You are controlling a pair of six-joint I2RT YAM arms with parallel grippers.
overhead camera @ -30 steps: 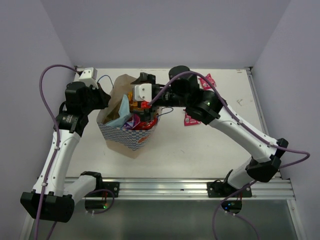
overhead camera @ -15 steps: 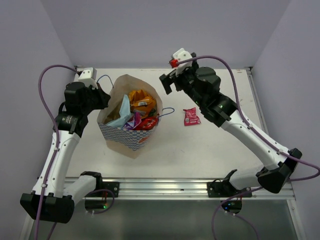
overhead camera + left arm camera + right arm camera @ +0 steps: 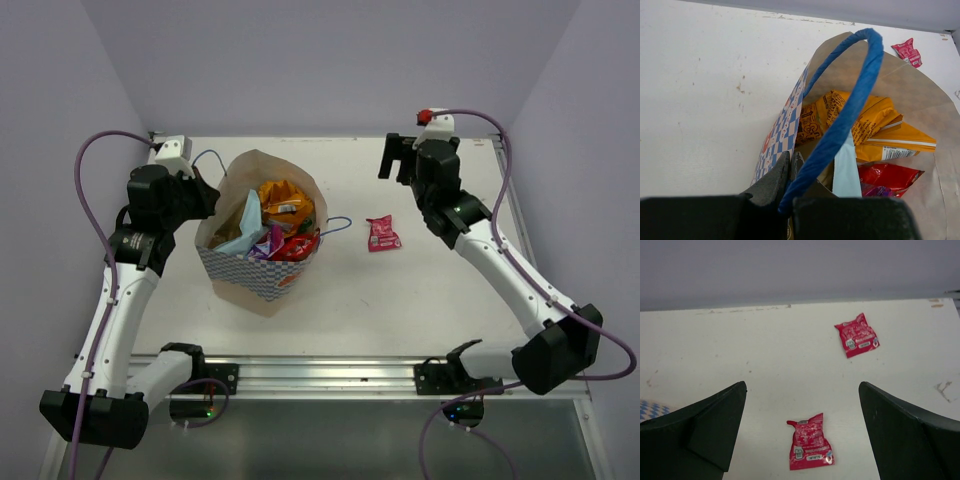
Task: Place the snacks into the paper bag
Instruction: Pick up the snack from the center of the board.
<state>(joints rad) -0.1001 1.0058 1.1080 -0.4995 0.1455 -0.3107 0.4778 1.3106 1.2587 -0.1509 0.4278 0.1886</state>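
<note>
Paper bag (image 3: 258, 268) upright left of centre on surface (image 3: 400, 290), snacks (image 3: 283, 205) inside; left fingers (image 3: 785, 175) clamp its rim, right fingers (image 3: 802, 405) spread wide above two red packets (image 3: 810, 445).

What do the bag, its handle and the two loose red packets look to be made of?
Paper bag: matte tan paper with checkered print, creased walls. Handle: blue twisted cord, spiral ridges, probably paper. Red packets: likely glossy plastic or foil film, crimped wrinkled edges.
</note>
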